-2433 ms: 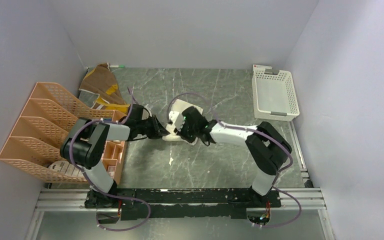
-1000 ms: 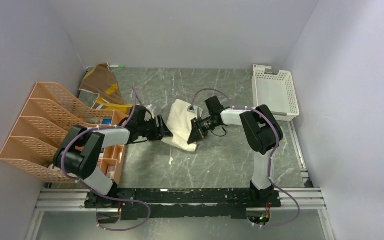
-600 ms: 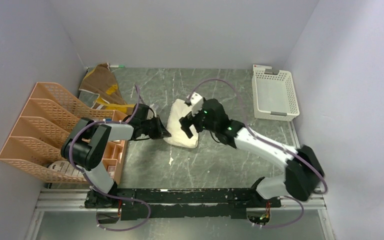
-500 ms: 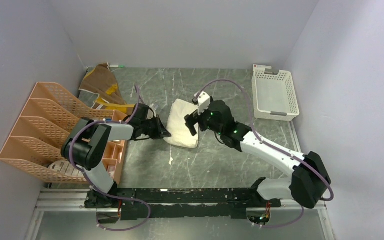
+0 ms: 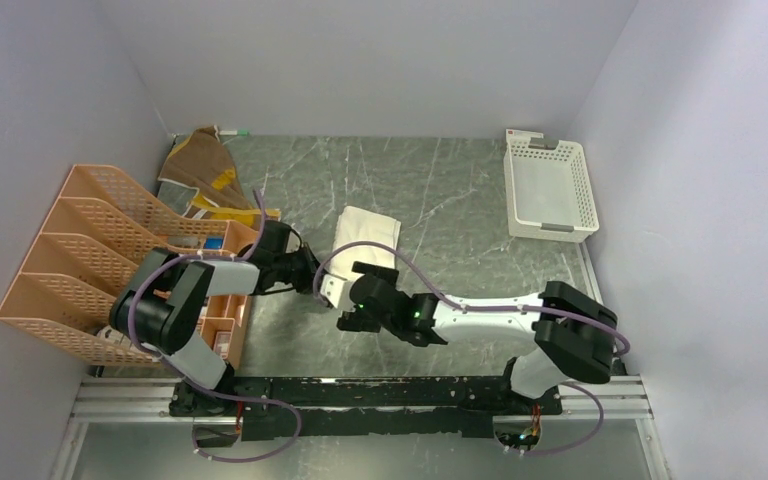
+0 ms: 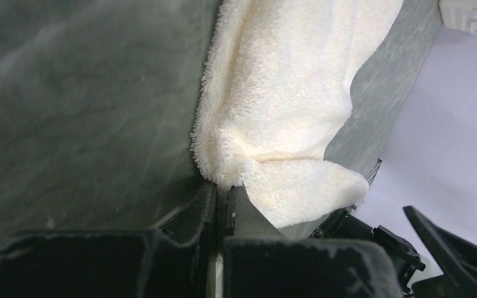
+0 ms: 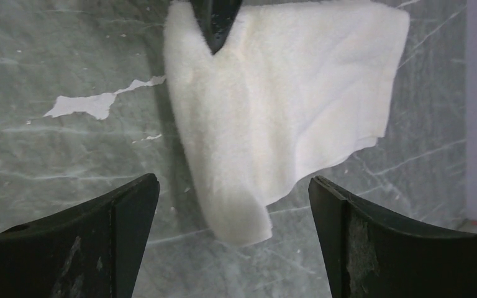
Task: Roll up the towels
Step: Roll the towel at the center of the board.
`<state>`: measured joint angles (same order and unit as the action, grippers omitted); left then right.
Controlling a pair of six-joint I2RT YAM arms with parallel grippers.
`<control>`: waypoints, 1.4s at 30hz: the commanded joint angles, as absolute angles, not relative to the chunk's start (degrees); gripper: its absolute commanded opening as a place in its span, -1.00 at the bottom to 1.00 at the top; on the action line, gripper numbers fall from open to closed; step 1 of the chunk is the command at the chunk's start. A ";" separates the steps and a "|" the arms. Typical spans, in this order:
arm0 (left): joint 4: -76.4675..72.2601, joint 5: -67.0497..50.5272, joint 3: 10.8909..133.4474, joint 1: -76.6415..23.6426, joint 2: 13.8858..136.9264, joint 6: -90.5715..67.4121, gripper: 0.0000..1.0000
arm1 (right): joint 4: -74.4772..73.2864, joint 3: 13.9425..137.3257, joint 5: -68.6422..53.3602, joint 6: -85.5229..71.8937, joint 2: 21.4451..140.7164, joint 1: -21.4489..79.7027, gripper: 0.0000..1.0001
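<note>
The cream-white towel [image 5: 365,238] lies folded lengthwise on the dark marble table [image 5: 460,200], its near end curled over. My left gripper [image 5: 316,281] is shut on that towel's near-left corner; the wrist view shows the corner of the cream-white towel [image 6: 286,93] pinched where the tips of the left gripper [image 6: 222,190] meet. My right gripper [image 5: 353,312] hovers open just in front of the near end. Its wrist view shows the cream-white towel [image 7: 286,105] ahead of the right gripper [image 7: 234,180], with nothing between the fingers. The brown and mustard towel [image 5: 205,165] lies crumpled at the back left.
An orange mesh file rack [image 5: 80,250] stands along the left wall, close behind my left arm. A white slotted basket [image 5: 548,185] sits at the back right. A scrap of white paper [image 7: 93,105] lies on the marble in front of the towel.
My right gripper has let go of the towel's right side, opened, and swung round to the near end. My left gripper has shut on the near-left corner.
</note>
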<state>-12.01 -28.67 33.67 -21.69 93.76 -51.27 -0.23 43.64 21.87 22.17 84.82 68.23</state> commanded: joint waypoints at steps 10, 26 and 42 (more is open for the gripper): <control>-14.33 -30.35 28.91 -21.27 92.91 -54.38 -0.86 | 8.91 45.34 22.91 39.82 96.91 68.29 0.62; -18.82 -38.28 28.67 -15.55 88.46 -51.29 -0.32 | -7.59 55.45 -9.24 31.27 94.90 55.54 -1.00; -14.05 -33.12 26.43 -12.57 75.06 -44.57 0.52 | -49.31 88.20 -58.79 39.98 121.79 38.96 -1.00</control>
